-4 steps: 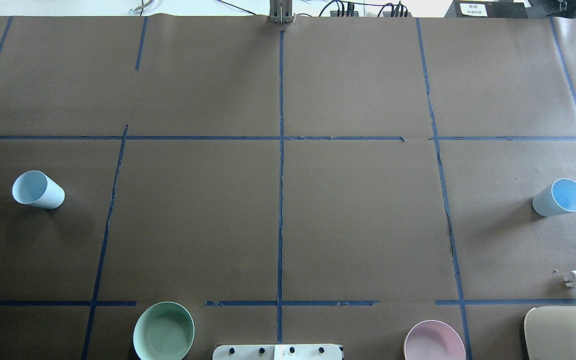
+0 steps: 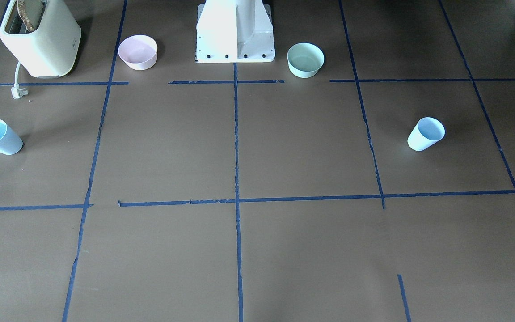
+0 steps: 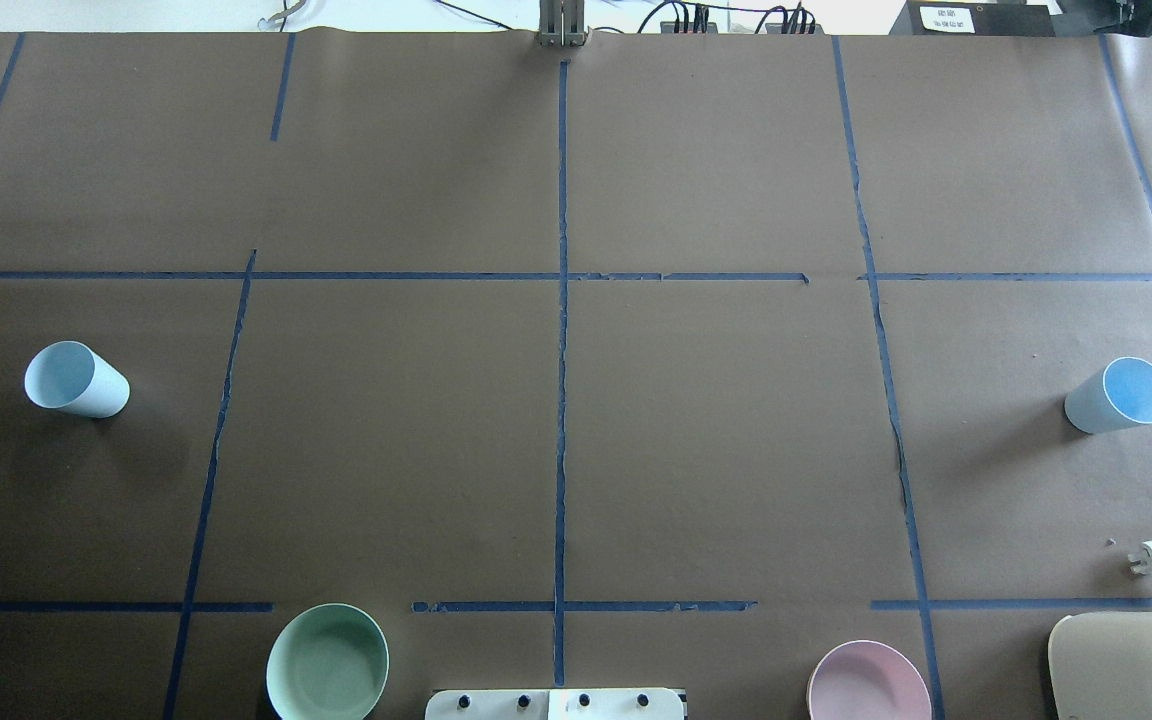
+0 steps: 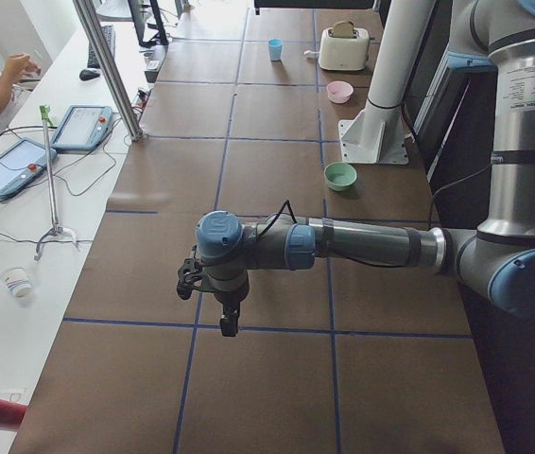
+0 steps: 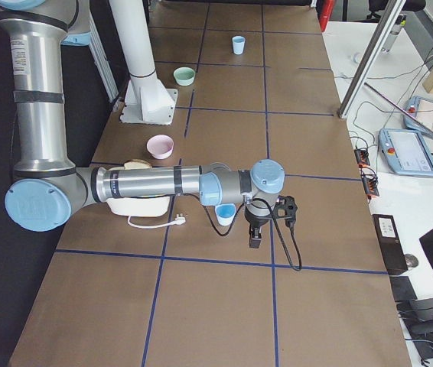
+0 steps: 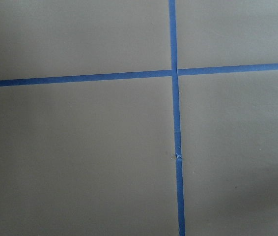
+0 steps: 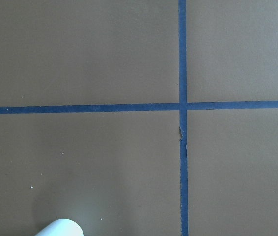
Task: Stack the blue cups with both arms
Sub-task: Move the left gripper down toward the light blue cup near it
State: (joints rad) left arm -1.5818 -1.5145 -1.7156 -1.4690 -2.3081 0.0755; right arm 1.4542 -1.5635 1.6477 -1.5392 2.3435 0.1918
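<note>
Pictured at mid-left of the overhead frame: the first blue cup (image 3: 76, 380), upright, mouth up. At mid-right, well apart across the taped grid: the second blue cup (image 3: 1119, 395), likewise upright. No stacking yet.

Absent from both table-wide views, the left gripper (image 4: 229, 323) and the right gripper (image 5: 255, 238), caught only from the table ends, each pointing down above the brown paper. Open or closed: impossible to tell from there. At lower centre of the right-end view, the right gripper hanging just beside the second blue cup.

Judged as the opening reach. To do it well: bring each gripper down over the cup on its own side, centre the jaws across the wall, and close gently to avoid tipping a light tumbler. Lift straight up, meet near the middle tape line, then lower one cup squarely into the other. Stay clear of the mint-green bowl (image 3: 327, 662) and pink bowl (image 3: 868, 683) along the bottom edge.
</note>
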